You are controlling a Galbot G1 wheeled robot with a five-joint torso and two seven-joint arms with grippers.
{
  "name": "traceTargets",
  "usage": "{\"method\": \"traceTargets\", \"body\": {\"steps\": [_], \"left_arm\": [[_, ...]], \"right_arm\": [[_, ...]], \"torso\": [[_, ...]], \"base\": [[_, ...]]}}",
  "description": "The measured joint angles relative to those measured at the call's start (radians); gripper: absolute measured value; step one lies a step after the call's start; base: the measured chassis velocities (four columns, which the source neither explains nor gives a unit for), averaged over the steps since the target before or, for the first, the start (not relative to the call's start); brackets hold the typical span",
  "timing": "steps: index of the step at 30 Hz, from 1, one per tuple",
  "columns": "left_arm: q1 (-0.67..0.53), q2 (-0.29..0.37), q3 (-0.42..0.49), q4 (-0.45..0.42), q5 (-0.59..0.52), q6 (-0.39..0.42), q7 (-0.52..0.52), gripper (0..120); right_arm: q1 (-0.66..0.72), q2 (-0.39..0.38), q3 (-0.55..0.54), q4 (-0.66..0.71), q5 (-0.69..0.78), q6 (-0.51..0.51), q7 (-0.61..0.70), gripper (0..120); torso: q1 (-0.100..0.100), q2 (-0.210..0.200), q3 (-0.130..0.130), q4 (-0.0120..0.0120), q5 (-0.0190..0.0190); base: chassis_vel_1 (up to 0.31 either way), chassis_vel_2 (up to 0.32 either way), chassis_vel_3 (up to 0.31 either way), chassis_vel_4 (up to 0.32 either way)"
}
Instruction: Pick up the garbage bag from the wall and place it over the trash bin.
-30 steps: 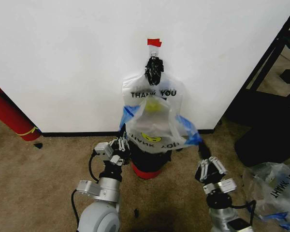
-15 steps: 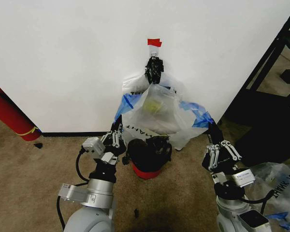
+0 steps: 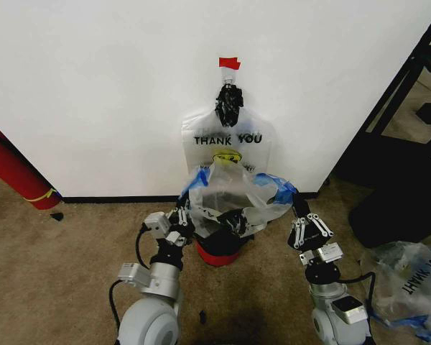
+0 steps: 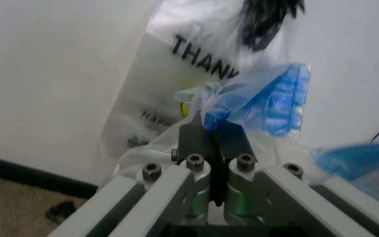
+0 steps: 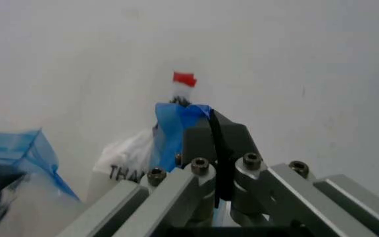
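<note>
The garbage bag, translucent with blue handles, hangs stretched open between both grippers just above the trash bin, whose red body and dark inside show under it. My left gripper is shut on the bag's left blue handle, and in the left wrist view the gripper pinches the crumpled blue plastic. My right gripper is shut on the right blue handle, with the gripper closed over it. Behind stands the white wall.
A white THANK YOU bag hangs on the wall from a black clip under red tape. A red cylinder leans at the left. Dark furniture and another plastic bag lie at the right.
Both grippers have come a little down and inward with the bag. The THANK YOU bag is uncovered again.
</note>
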Motion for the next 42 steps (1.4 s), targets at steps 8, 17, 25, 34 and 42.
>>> {"method": "traceTargets", "body": {"steps": [8,17,25,34,42], "left_arm": [[-0.008,0.001,0.012,0.069,0.029,0.002,-0.021,0],[0.006,0.021,0.01,0.108,0.133,0.073,-0.121,0],[0.013,0.027,0.009,0.126,0.134,0.07,-0.143,0],[0.043,0.039,0.005,0.139,0.142,0.054,-0.175,0],[0.083,0.058,0.01,0.16,0.203,0.035,-0.19,0]], "right_arm": [[0.034,-0.019,-0.017,-0.193,-0.008,0.005,0.011,0],[0.029,-0.024,-0.036,-0.308,-0.074,0.006,-0.004,0],[0.045,-0.023,-0.024,-0.363,-0.074,0.007,-0.059,0],[0.075,-0.026,0.003,-0.404,-0.066,0.007,-0.056,0],[0.054,-0.049,0.014,-0.409,-0.026,0.007,-0.17,0]], "torso": [[0.0,0.0,0.0,0.0,0.0001],[0.0,0.0,0.0,-0.0001,0.0001],[0.0,0.0,0.0,-0.0001,0.0001],[0.0,0.0,0.0,0.0,0.0],[0.0,0.0,0.0,-0.0001,0.0]], "base": [[0.0,0.0,0.0,0.0],[0.0,0.0,0.0,0.0],[0.0,0.0,0.0,0.0],[0.0,0.0,0.0,0.0],[0.0,0.0,0.0,0.0]]}}
